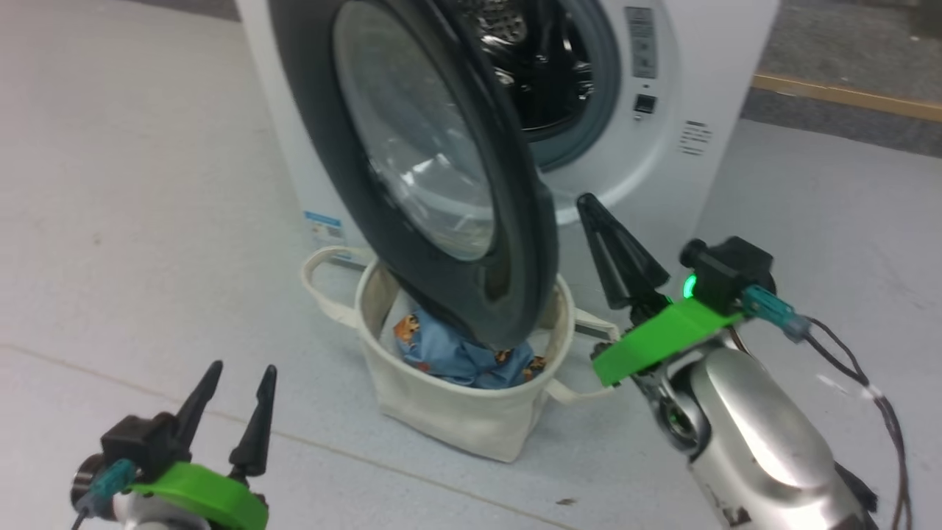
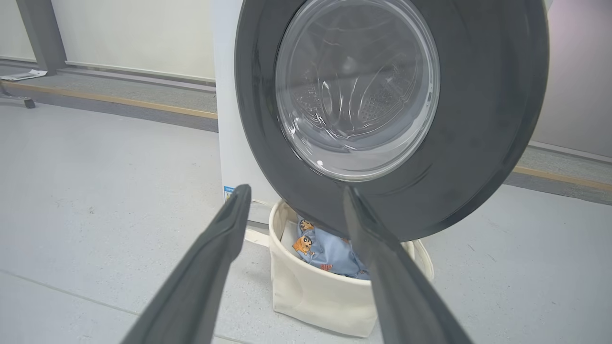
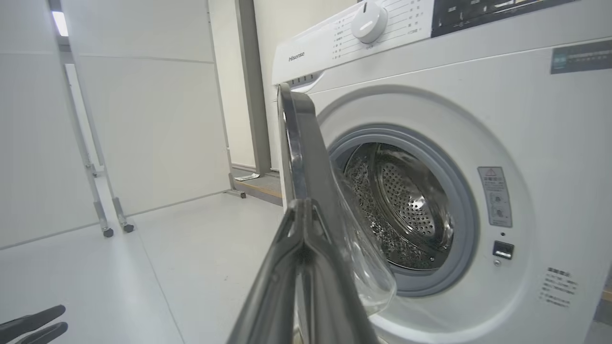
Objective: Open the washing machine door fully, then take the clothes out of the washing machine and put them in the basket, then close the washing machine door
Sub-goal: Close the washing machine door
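Observation:
The white washing machine (image 1: 662,169) stands at the top of the head view, its steel drum (image 3: 406,205) showing through the opening. The washing machine door (image 1: 419,140) hangs partly open, swung out over the basket (image 1: 456,419). The light blue clothes (image 1: 460,357) lie inside the basket. My right gripper (image 1: 586,200) is shut on nothing, its tip close to the door's free edge on the drum side. From the right wrist the door (image 3: 301,143) is edge-on just beyond the right gripper (image 3: 303,203). My left gripper (image 1: 244,366) is open, low and left of the basket.
A tan strip (image 1: 846,96) crosses the floor behind the washer. Wheeled white partition panels (image 3: 110,229) stand to the left in the right wrist view. A dark cable (image 1: 868,383) hangs from my right wrist. Pale grey floor surrounds the basket.

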Robot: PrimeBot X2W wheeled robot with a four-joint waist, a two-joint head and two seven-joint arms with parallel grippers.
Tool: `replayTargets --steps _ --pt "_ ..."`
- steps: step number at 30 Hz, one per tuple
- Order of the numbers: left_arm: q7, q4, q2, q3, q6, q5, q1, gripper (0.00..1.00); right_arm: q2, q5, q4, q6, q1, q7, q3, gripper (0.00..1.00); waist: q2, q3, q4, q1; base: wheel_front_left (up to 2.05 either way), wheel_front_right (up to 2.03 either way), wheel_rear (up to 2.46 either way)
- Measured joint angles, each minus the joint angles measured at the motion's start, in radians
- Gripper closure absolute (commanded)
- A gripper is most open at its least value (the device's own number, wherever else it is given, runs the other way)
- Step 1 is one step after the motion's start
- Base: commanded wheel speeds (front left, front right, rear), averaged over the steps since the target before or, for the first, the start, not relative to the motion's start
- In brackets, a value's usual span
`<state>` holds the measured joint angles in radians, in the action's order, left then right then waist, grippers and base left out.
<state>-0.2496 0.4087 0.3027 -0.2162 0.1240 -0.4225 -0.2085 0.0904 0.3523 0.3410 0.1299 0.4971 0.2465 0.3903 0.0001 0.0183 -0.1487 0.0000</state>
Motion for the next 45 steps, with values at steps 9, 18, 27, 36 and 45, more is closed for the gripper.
replayTargets --steps 9,18,27,36,45 --pt "0.000 0.025 -0.022 -0.045 0.001 0.007 -0.042 0.00 -0.020 0.063 0.123 0.000 0.080 -0.008 0.120 1.00 0.0000 -0.004 -0.106 0.0000 0.00 0.00 0.00" --pt "0.000 0.035 -0.033 -0.060 0.001 0.007 -0.067 0.00 -0.022 0.240 0.336 0.000 0.129 0.000 0.215 1.00 0.0000 -0.039 -0.127 0.0001 0.00 0.00 0.00" --pt "0.000 0.034 -0.050 -0.062 0.001 0.007 -0.101 0.00 -0.026 0.331 0.440 0.001 0.192 0.003 0.169 1.00 0.0000 -0.083 -0.112 0.0001 0.00 0.00 0.00" --pt "0.000 0.032 -0.064 -0.067 0.001 0.007 -0.115 0.00 -0.027 0.350 0.496 0.001 0.228 0.003 0.049 1.00 0.0000 -0.132 -0.092 0.0000 0.00 0.00 0.00" --pt "0.000 0.016 -0.090 -0.072 0.001 0.007 -0.171 0.00 -0.027 0.265 0.596 0.001 0.380 0.003 -0.113 1.00 0.0000 -0.223 -0.082 0.0001 0.00 0.00 0.00"
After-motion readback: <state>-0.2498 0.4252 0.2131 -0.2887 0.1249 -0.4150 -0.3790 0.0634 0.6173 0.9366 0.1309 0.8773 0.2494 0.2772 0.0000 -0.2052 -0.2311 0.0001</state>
